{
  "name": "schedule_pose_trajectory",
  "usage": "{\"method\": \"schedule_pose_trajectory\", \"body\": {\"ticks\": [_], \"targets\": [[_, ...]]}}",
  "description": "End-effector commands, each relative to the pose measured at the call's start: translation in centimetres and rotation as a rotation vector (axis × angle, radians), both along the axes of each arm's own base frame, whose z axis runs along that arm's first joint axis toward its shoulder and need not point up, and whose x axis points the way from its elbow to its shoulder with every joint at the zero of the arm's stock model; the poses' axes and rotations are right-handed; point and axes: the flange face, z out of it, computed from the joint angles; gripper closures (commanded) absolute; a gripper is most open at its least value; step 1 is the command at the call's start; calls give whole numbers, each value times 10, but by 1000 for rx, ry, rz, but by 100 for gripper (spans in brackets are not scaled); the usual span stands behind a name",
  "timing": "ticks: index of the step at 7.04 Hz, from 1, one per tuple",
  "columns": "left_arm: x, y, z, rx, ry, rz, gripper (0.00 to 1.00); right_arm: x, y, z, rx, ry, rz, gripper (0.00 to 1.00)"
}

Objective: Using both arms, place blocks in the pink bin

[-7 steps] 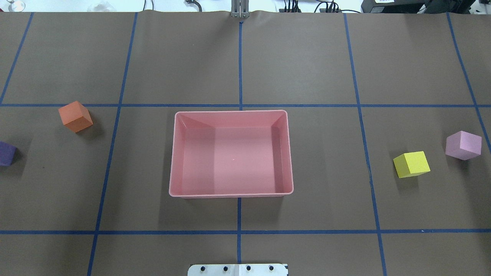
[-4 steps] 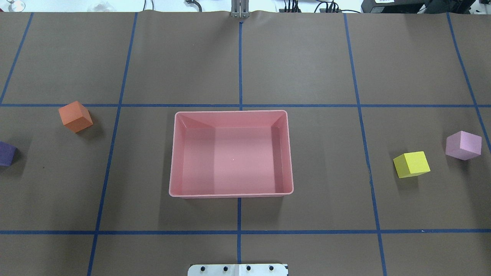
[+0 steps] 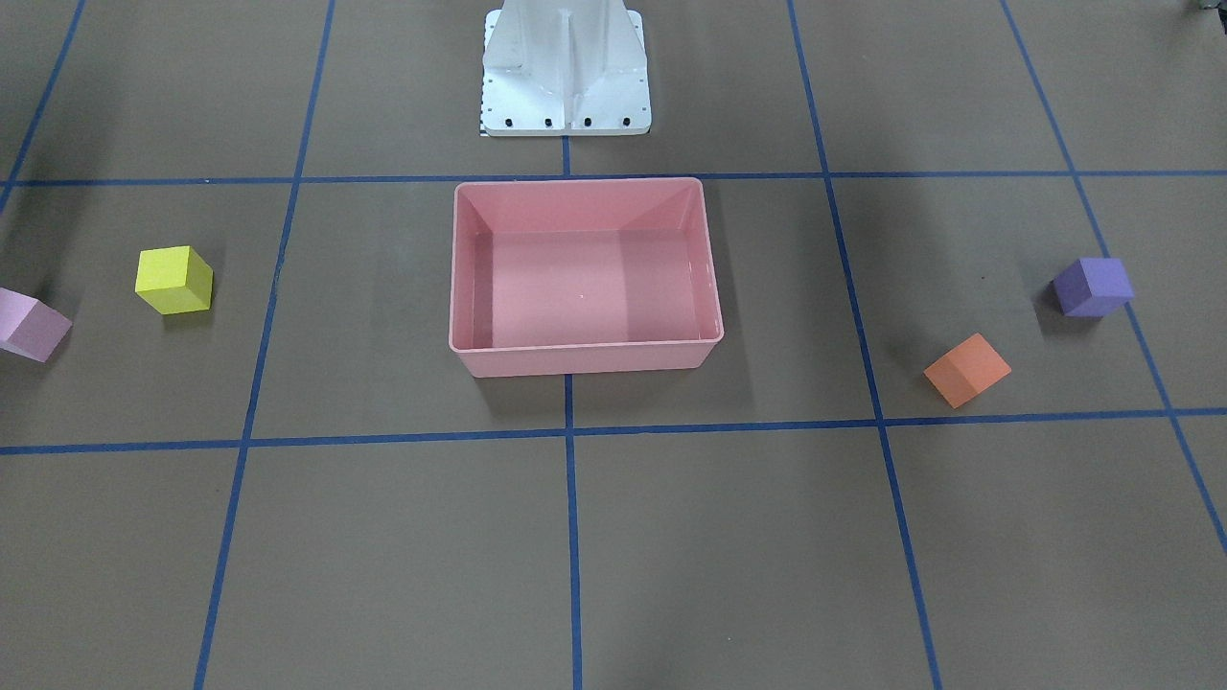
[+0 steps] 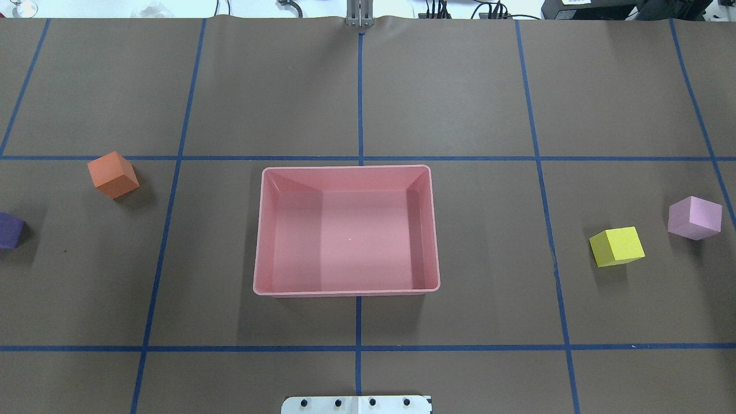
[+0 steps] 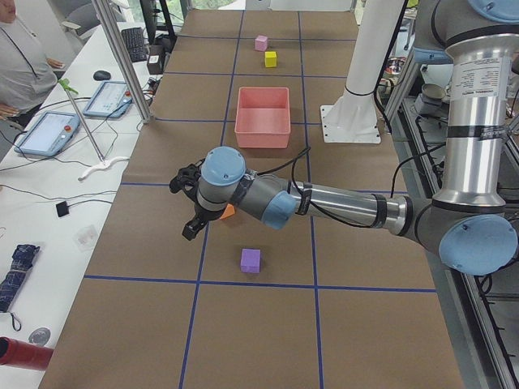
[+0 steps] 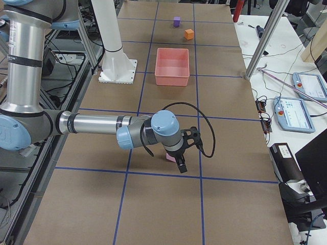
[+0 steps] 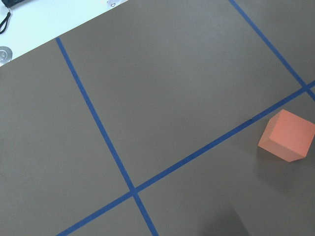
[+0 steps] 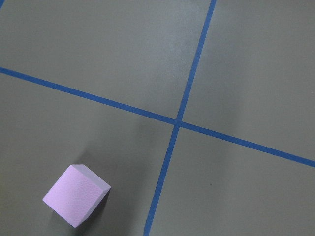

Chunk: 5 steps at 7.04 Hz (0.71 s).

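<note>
The pink bin (image 4: 345,179) stands empty at the table's middle. The orange block (image 4: 113,175) and the purple block (image 4: 10,230) lie to its left. The yellow block (image 4: 616,246) and the pink-lilac block (image 4: 694,217) lie to its right. The left gripper (image 5: 185,207) shows only in the exterior left view, above the orange block (image 7: 287,135); it is open. The right gripper (image 6: 188,150) shows only in the exterior right view, above the pink-lilac block (image 8: 76,194); it is open.
The white base pedestal (image 3: 566,67) stands behind the bin on the robot's side. Blue tape lines grid the brown table cover. A side bench with tablets (image 5: 49,130) and a metal post (image 5: 122,57) runs along the far edge.
</note>
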Motion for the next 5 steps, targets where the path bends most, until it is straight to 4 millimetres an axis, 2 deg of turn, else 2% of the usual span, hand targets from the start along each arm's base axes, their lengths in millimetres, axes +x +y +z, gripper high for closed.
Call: {"method": "schedule_pose_trajectory", "body": {"ticks": [1, 2, 4, 5], "targets": [[101, -27, -23, 46, -2, 167, 0, -2, -2, -1, 18, -4, -4, 0], [121, -27, -24, 5, 14, 169, 0, -2, -2, -1, 18, -4, -4, 0], [201, -35, -49, -5, -16, 201, 0, -3, -2, -2, 18, -15, -6, 0], [228, -44, -48, 9, -59, 208, 0, -3, -2, -2, 19, -16, -8, 0]]}}
